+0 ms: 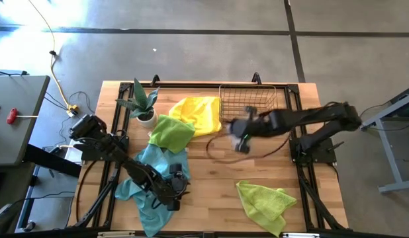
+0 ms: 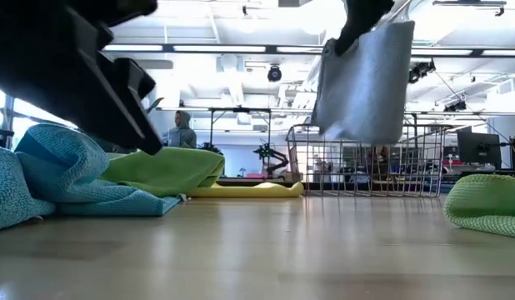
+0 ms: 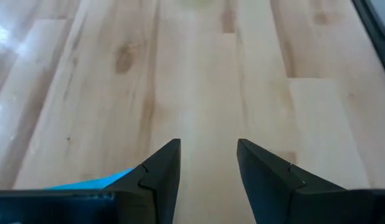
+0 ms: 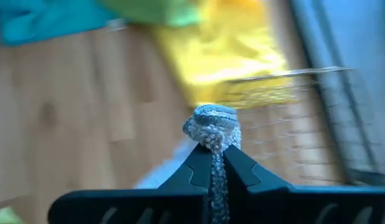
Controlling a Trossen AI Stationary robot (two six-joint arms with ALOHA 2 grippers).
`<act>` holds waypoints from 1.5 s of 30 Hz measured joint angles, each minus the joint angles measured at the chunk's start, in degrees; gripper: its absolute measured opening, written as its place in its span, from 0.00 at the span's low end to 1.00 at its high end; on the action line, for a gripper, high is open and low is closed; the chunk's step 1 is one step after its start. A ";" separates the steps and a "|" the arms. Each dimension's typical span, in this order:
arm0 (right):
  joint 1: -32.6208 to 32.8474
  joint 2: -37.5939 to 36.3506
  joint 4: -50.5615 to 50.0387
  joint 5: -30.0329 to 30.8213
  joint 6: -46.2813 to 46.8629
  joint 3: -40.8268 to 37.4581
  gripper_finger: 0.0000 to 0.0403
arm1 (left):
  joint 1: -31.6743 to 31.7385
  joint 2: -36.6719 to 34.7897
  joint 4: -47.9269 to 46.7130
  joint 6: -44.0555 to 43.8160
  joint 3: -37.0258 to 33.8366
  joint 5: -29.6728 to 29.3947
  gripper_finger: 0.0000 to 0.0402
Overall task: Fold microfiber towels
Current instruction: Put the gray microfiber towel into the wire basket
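Observation:
My right gripper (image 1: 239,140) is above the table's middle, just near of the wire basket, and is shut on a grey towel (image 2: 366,75). My left gripper (image 3: 208,146) is open and empty, low over bare wood at the near left, beside a crumpled teal towel (image 1: 151,166). A yellow towel (image 1: 199,112) lies bunched against the basket. One lime green towel (image 1: 170,131) lies on the teal and yellow ones. Another lime green towel (image 1: 264,201) lies crumpled at the near right. My right gripper pinches a bunched bit of the grey towel (image 4: 211,127) between its two fingers; a small wad stands out past the fingertips. How many layers it has, I cannot tell. The towel hangs below the gripper as a flat sheet (image 2: 363,100), lifted clear of the table.
The wire mesh basket (image 1: 247,100) stands at the far middle right. A potted plant (image 1: 143,104) stands at the far left. A dark cable (image 1: 214,153) loops in the air beside my right arm. Bare wood lies in the middle and near middle.

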 joint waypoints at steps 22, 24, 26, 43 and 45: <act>-26.76 -10.05 0.19 12.01 -21.68 -5.52 0.00 | 17.62 0.00 0.11 11.75 0.00 2.49 0.37; -27.90 -10.05 2.08 11.95 -21.71 -8.21 0.00 | 18.47 0.00 0.09 13.00 0.00 3.25 0.37; -28.87 -10.05 3.88 11.77 -21.72 -10.81 0.00 | 19.18 0.00 0.06 14.03 0.00 3.60 0.37; -32.55 -10.05 25.20 7.02 -28.43 -31.32 0.00 | 21.70 0.00 0.06 15.79 0.00 6.02 0.37; -32.88 -10.05 28.44 4.43 -29.19 -33.09 0.00 | 21.92 0.00 0.06 15.79 0.00 6.03 0.37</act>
